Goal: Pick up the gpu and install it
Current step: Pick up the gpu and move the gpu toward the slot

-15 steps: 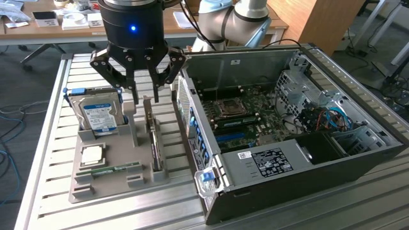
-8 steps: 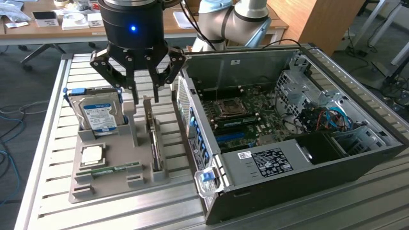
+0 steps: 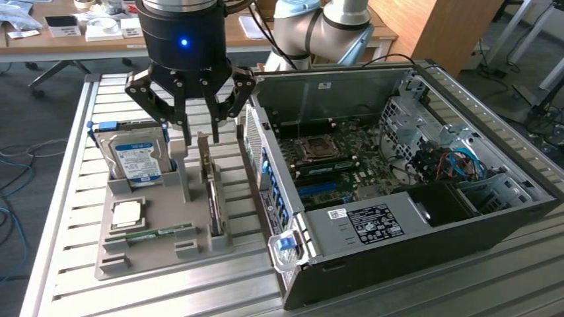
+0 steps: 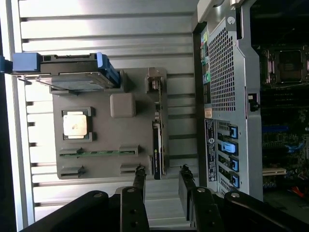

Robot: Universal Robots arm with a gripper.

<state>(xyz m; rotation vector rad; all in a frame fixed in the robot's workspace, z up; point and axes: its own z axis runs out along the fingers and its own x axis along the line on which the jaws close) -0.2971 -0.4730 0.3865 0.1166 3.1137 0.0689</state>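
I see my gripper (image 3: 201, 132) poised with its jaws partly open and holding nothing, above the grey tray (image 3: 145, 257) on the slatted table. The gpu (image 3: 212, 198) stands on edge in a slot along the tray's edge nearest the open computer case (image 3: 370, 264), not yet lifted. I judge this to be the approach to the pick. A grasp calls for the jaws straddling the card's thin top edge, squarely aligned and clear of the hard drive (image 3: 137, 158).

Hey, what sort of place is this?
Likely a robotics lab set up for PC assembly: an open computer case on a slotted aluminium table, a parts tray holding a hard drive and the gpu, desks behind.
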